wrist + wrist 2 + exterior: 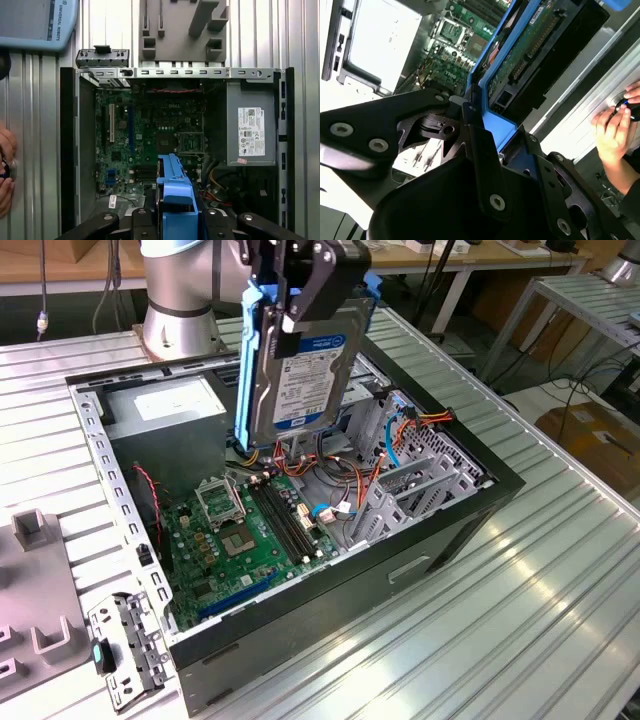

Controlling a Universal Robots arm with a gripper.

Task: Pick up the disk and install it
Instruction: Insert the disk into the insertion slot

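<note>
Hanging over the open computer case (400, 562), the disk (300, 380) is held on edge.
Jaws are clamped on its top, apparently so the lower end is left free for insertion.

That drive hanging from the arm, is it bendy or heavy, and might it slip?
Probably stiff: the disk hangs upright from the gripper without sagging. Likely hefty for its size, given its metal body. Its blue plastic rails look smooth, so slipping seems possible.
</note>
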